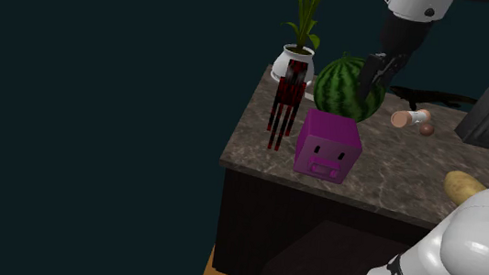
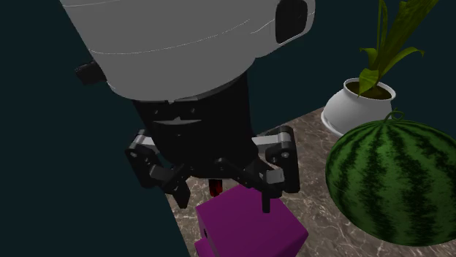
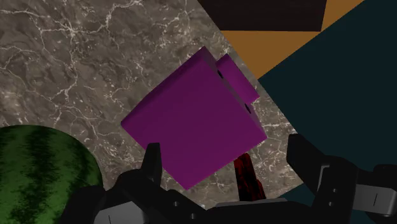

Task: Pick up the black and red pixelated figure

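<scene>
1. Fingers (image 2: pixel 180 191) spread wide, pinching nothing. The gripper (image 2: pixel 223 196) hangs over the purple cube (image 2: pixel 248 223), w/ the watermelon (image 2: pixel 391 182) off to one side.
2. Target: the black-and-red figure (image 1: pixel 288 99) stands on the tabletop (image 1: pixel 395 179), close to its edge at the shoulder view's left. It's just beside the purple cube and in front of the plant pot (image 1: pixel 294 61). In the wrist view a sliver of it shows past the cube's corner. It lies clear of the fingers and is not touched.
3. Axis: long axis approx vertical. It's tall and thin, head up, spindly legs down. Which way it faces: can't tell.
4. Risk A: the cube is in the way. Gripper looks centred more on the cube than on the figure, so a straight drop prob lands a finger on the cube top, or closes on the cube instead.
5. Risk B: tipping. Narrow base plus tall body means a side nudge from one finger could knock it over. So near the edge, it could go off the tabletop.
6. Risk C: thin body, so a poor squeeze may let it slip or twist.
7. Judgement: needs a shift toward the figure before descending.
</scene>
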Motion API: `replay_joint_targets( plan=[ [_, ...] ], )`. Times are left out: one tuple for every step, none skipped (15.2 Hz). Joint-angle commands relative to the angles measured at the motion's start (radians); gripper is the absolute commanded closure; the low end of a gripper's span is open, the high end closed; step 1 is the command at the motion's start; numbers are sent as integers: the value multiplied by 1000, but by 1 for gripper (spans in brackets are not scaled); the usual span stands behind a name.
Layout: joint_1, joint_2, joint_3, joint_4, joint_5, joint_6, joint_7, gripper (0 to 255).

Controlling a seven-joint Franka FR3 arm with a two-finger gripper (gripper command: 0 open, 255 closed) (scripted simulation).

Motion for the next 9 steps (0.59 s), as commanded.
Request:
replay_joint_targets(
  plan=[
    [0, 0, 0, 0, 0, 0, 0, 0],
    [4, 42, -2, 29, 7, 11, -6, 0],
    [7, 83, -4, 59, 15, 20, -13, 0],
    [11, 124, -6, 91, 22, 28, -20, 0],
    [14, 165, -8, 123, 30, 34, -27, 0],
    [18, 206, -9, 157, 38, 39, -35, 0],
    [22, 247, -11, 192, 46, 43, -42, 0],
    [25, 288, -12, 228, 54, 45, -50, 0],
    [29, 329, -13, 265, 63, 46, -57, 0]
  ],
)
